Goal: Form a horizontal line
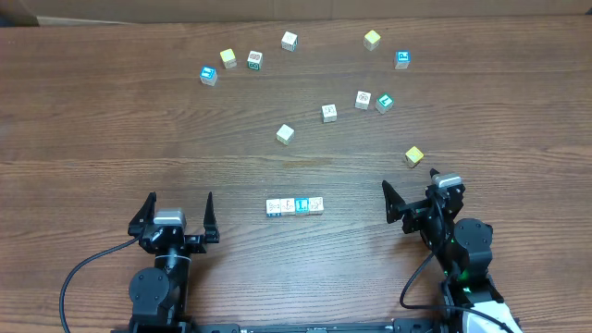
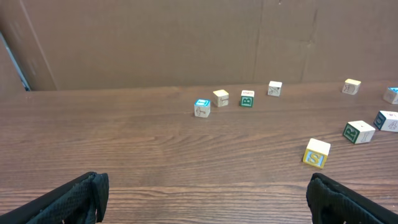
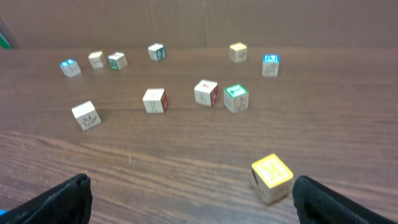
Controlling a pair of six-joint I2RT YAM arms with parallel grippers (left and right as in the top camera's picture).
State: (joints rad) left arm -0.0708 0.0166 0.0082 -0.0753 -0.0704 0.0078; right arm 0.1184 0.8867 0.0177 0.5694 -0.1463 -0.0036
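Overhead and wrist views of a wooden desk (image 1: 111,129). The horizontal line (image 1: 295,205), four small letter cubes set side by side and touching, lies near the front edge of the desk, between the two arms. It runs left to right, and one top face is bright blue. It falls outside both wrist views.

Eleven loose cubes lie scattered beyond the row, toward the far side:
- A yellow-topped cube (image 1: 413,155) marked "K" (image 3: 272,174) lies just ahead of the right arm and is the nearest single cube to it.
- A pale cube (image 1: 285,134) sits well behind the row.
- A green-faced cube (image 1: 385,103) stands just beside a tan one (image 1: 363,99).
- A blue-topped cube (image 1: 208,75) lies at the far left.

A brown cardboard wall (image 2: 186,37) closes the back.

The left pincer (image 1: 179,198) (image 2: 205,205) stands spread wide, holding and touching nothing. The right pincer (image 1: 410,182) (image 3: 193,205) is likewise fully apart and empty, and the "K" cube lies clear of its fingers.
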